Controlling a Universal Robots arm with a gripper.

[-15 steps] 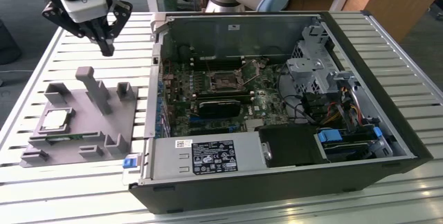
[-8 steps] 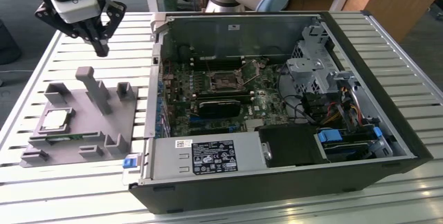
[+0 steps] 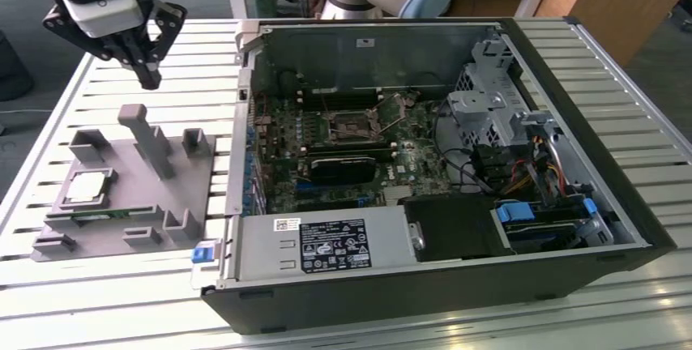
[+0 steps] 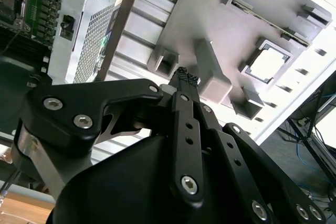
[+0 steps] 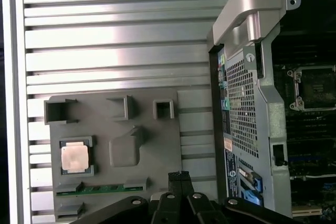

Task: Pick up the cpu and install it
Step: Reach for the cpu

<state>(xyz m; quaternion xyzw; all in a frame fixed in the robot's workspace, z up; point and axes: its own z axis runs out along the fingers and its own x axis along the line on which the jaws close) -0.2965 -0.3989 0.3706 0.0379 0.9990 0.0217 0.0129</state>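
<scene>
Exterior view: gripper (image 3: 149,83) over the tray (image 3: 207,181).
Fingers (image 3: 147,71) pressed together, empty; cpu (image 3: 87,189) lies in the tray, well apart from them.

readable text: none | black label (image 3: 335,246) on power supply (image 3: 265,251): print too small to make out | white sticker (image 3: 285,224) just beside it: barcode-like marks, illegible

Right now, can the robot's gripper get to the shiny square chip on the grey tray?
Probably yes. The gripper hangs in the air near the grey tray, and the cpu lies uncovered in its pocket. The tall post stands close by, but off to one side.
</scene>
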